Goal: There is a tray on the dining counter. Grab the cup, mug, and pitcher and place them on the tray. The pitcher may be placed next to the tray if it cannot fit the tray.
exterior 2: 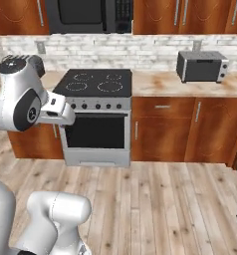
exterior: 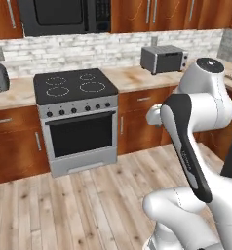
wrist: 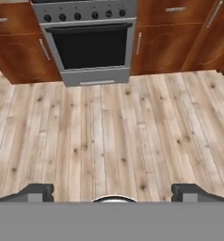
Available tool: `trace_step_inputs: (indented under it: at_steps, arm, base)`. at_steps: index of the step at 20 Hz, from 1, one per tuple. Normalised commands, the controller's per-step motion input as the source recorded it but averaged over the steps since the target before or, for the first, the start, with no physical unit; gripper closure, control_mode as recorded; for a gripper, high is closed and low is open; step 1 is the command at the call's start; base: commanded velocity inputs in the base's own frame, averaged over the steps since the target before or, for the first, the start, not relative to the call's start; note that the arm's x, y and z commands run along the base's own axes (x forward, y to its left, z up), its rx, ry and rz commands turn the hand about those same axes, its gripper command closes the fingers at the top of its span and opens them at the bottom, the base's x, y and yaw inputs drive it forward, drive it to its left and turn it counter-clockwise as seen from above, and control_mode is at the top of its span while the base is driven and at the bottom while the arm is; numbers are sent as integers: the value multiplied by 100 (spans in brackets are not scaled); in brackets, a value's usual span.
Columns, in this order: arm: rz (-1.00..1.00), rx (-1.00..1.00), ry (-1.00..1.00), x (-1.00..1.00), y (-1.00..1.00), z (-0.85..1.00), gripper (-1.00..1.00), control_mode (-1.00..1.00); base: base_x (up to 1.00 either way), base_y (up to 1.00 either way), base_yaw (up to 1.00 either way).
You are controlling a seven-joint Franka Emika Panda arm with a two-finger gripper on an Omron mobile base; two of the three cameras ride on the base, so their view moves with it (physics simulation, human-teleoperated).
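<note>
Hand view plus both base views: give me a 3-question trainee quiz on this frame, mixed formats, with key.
1. True or false: the gripper has its jaws shut on a cup.
2. Multiple choice: what stands on the counter to the right of the stove in the right base view? A) blender B) grey toaster oven C) kettle
3. Fill in: in the hand view the gripper points at a floor of light ____ planks, with the oven door beyond.

Key:
1. False; the jaws stand wide apart with nothing between them.
2. B
3. wood
</note>
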Motion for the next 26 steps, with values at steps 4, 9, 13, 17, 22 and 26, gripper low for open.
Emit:
trace_step_inputs:
  at_steps: [4,9,13,17,22,26]
  arm:
    - [0,0,0,0,0,0,-100,100]
    - [0,0,0,0,0,0,-100,100]
    - [0,0,0,0,0,0,-100,100]
    - [0,0,0,0,0,0,-100,100]
    - [0,0,0,0,0,0,-100,100]
    - [0,0,0,0,0,0,-100,100]
  base:
    - [88,100,-35]
    - [90,100,-44]
    - [89,100,-43]
    - [84,86,-50]
    - [56,40,-71]
    - [36,9,-77]
